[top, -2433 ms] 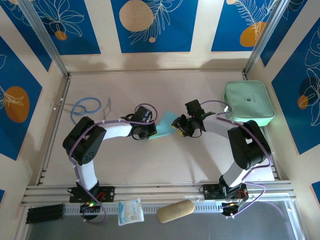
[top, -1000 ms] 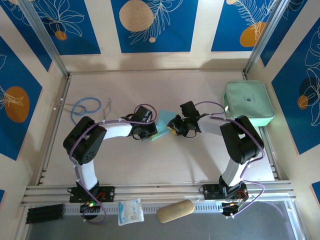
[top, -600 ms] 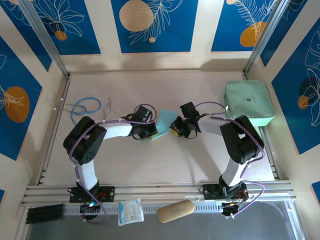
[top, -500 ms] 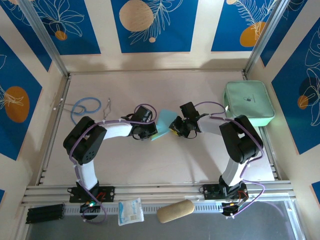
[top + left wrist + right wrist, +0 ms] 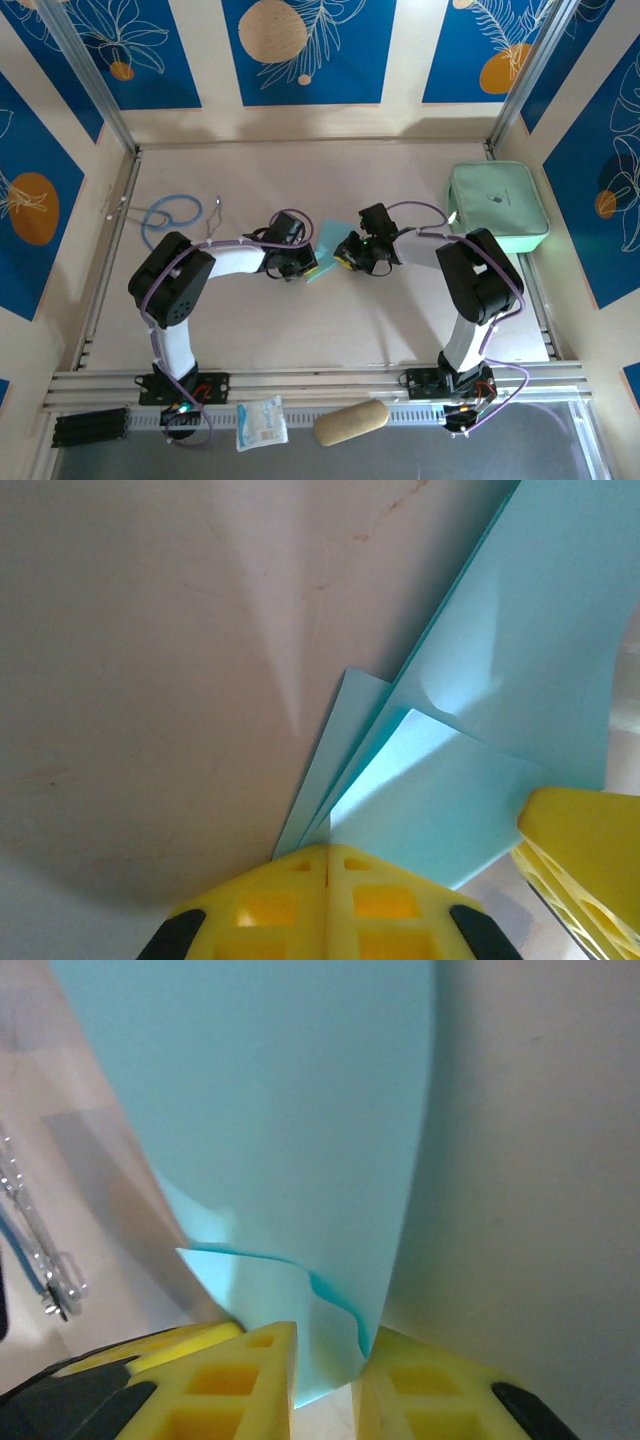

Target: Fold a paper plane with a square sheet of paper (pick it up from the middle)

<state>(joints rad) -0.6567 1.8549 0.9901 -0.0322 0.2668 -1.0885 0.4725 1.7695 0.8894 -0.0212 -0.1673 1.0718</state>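
A: Biggest first. What carries it all?

B: Pale wooden worktop, walled with blue panels printed with leaves. Two white-and-black arms reach in from the near rail, left arm and right arm, elbows out, wrists meeting near mid-worktop.

A: Next down?

B: Mint-green rounded zip case, flat against the right wall, well apart from both wrists. Then a loop of blue cable at far left.

A: The task's thing?

B: Light-blue paper sheet, between the two wrists at mid-worktop, standing up off the surface. The left wrist view shows several overlapping layers fanning away from the fingers. In the right wrist view it is one broad curved face rising away from the camera.

A: Small items?

B: Tan oblong pad and white snack packet, both on the near rail, just beside each other, far from the sheet.

A: The hands?

B: Left hand: yellow fingers pressed flush together, clenched on the sheet's near edge, layers emerging straight from the seam. Another yellow finger sits against the sheet's lower right corner.

A: Right hand?

B: Right hand is at the sheet's opposite side. The sheet's lower edge drops into the narrow gap between its fingers. Cannot tell whether they pinch it or merely straddle it.
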